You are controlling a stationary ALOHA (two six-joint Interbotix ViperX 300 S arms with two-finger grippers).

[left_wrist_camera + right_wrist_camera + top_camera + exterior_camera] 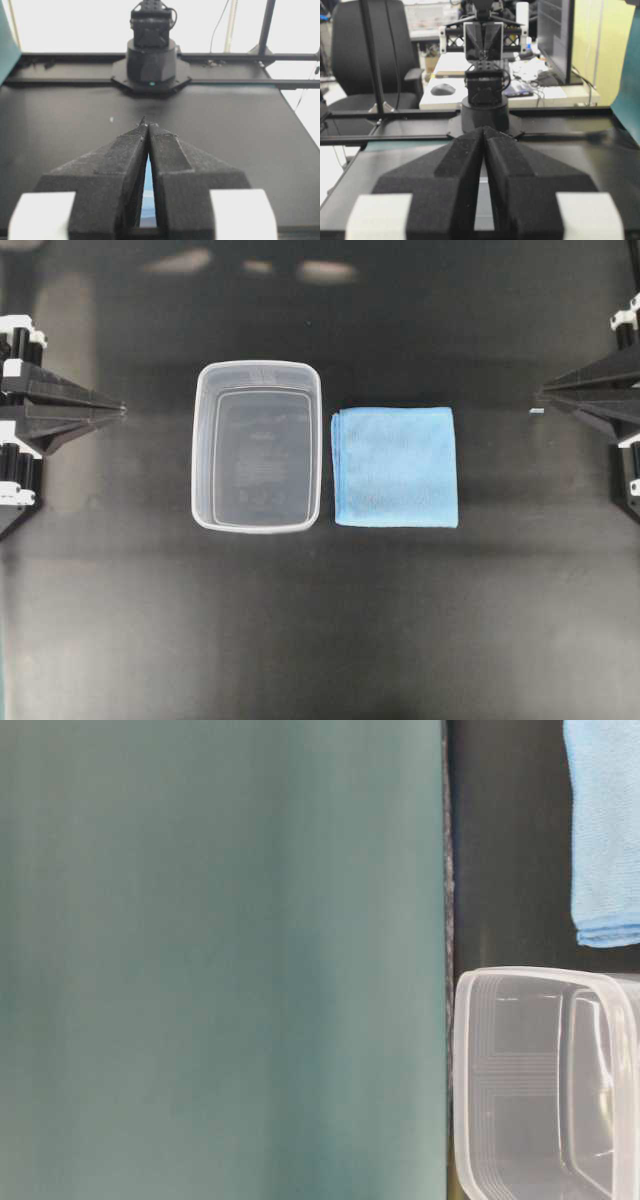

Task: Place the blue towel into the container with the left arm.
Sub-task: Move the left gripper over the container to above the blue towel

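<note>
Our left gripper (122,410), jaws pressed together and empty, points at the container (257,446), with the blue towel (396,467) flat just beyond its far rim, probably nearer the closed right gripper (540,393).

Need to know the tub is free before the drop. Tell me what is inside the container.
Nothing is inside the container; through the clear plastic only faint embossed print on its base shows. The blue towel lies flat beside it on the table, outside the rim. No part of the interior is covered.
</note>
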